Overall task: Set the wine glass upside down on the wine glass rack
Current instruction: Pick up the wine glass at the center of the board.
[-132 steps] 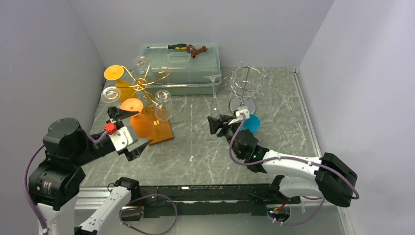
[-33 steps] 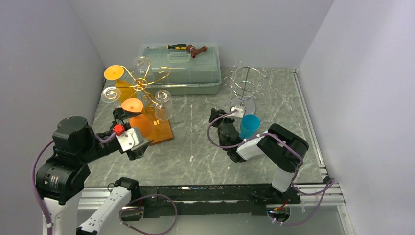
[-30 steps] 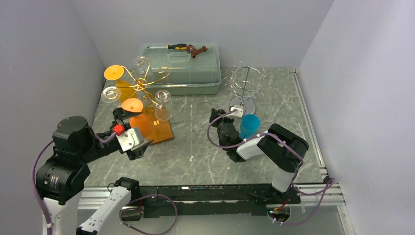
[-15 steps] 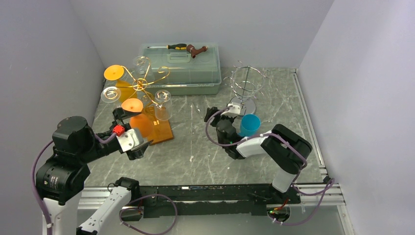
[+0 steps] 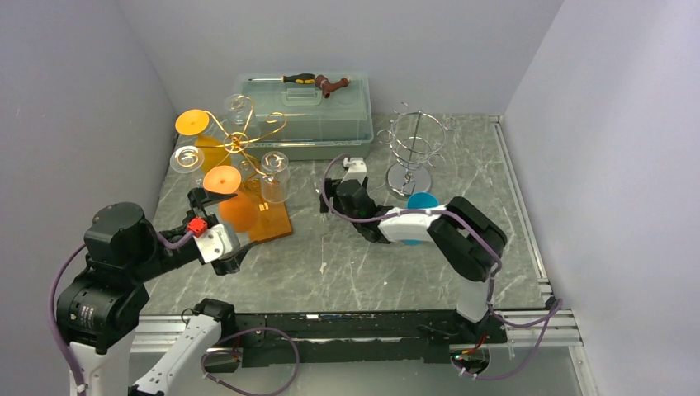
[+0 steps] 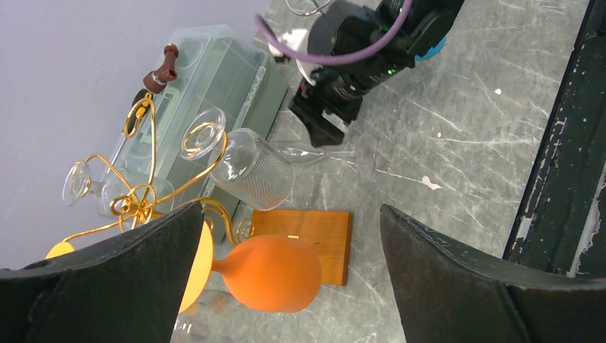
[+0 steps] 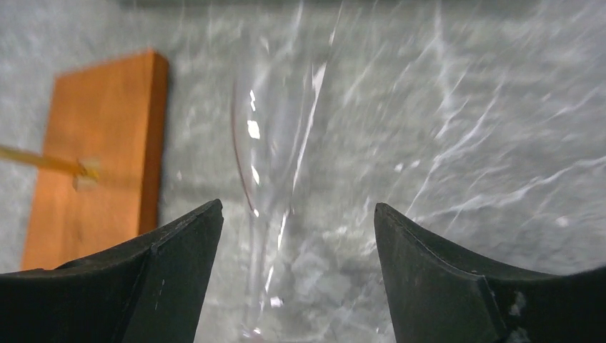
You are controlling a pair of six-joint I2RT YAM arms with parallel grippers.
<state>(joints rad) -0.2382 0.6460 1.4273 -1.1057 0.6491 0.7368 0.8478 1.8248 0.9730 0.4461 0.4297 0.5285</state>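
My right gripper has its jaws fairly wide open and is now closing them. In the same second the arm swung left, away from the blue cup and toward the middle of the table. The clear wine glass lies on its side on the marble, just right of the wooden base of the gold wine glass rack, which stands toward the table's left rear. In the right wrist view its stem runs back between my fingers, but I can't see either pad touching it, so I judge it loose and not held.

I read this as lining up a fresh grasp, not a carry. The hanging step hasn't begun, and the glass must still be lifted, turned bowl-down and slid onto a free arm of the rack.

My left gripper is spread fully wide and holds nothing. It hovers at the near-left side of the rack, close to a hanging orange glass. The rack is already crowded, so finding the free arm will take care.
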